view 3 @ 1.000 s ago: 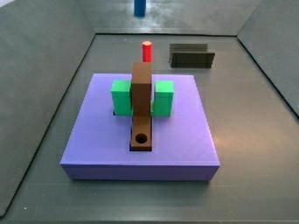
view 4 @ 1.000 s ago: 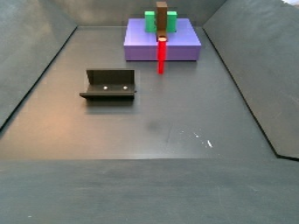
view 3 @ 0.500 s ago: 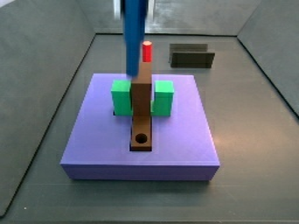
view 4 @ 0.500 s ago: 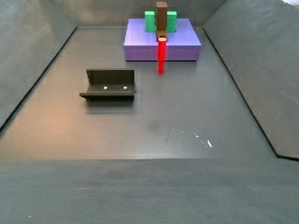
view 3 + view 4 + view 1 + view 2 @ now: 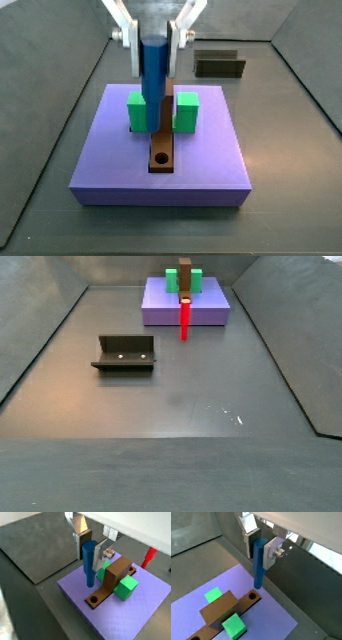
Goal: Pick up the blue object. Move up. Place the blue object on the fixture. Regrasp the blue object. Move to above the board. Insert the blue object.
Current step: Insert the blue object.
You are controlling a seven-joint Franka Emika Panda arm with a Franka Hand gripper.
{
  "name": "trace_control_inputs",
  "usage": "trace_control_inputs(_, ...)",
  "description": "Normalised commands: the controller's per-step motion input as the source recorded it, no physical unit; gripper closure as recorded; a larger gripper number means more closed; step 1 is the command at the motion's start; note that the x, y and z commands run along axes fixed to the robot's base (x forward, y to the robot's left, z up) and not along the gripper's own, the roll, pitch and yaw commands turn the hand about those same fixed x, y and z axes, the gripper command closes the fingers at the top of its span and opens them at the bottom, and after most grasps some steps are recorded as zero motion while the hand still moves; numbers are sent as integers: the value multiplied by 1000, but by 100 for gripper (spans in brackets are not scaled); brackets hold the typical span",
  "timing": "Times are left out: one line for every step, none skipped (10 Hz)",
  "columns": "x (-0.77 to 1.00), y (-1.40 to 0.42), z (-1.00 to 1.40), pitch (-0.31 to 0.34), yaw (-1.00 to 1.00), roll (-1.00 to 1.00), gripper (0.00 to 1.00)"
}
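Note:
My gripper (image 5: 156,48) is shut on the blue object (image 5: 156,85), a slim blue peg hanging upright over the board (image 5: 100,165). Both wrist views show the silver fingers (image 5: 101,554) (image 5: 272,553) clamping the blue object (image 5: 89,564) (image 5: 258,562) near its upper end. Its lower tip hovers above the brown strip (image 5: 221,612), near the round hole (image 5: 253,597). The fixture (image 5: 219,65) (image 5: 124,353) stands on the floor away from the board, with nothing in it. One side view leaves the gripper out of frame.
On the board stand two green blocks (image 5: 139,112) (image 5: 187,112) on either side of the brown strip (image 5: 162,140). A red peg (image 5: 148,557) (image 5: 185,321) rises from the floor beyond the strip's far end. Grey walls enclose the floor.
The gripper has come down with the blue object: a second ago only the peg's tip showed at the top of a side view, now it hangs low over the board.

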Motion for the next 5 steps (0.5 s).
trace_control_inputs(297, 0, -406, -101, 234, 96, 100)
trace_control_inputs(114, 0, -340, -89, 171, 0, 100)
trace_control_inputs(109, 0, -443, -93, 89, -151, 100)
trace_control_inputs(31, 0, -471, -113, 17, -193, 100)
trace_control_inputs(-109, 34, -254, -70, 0, -90, 100)
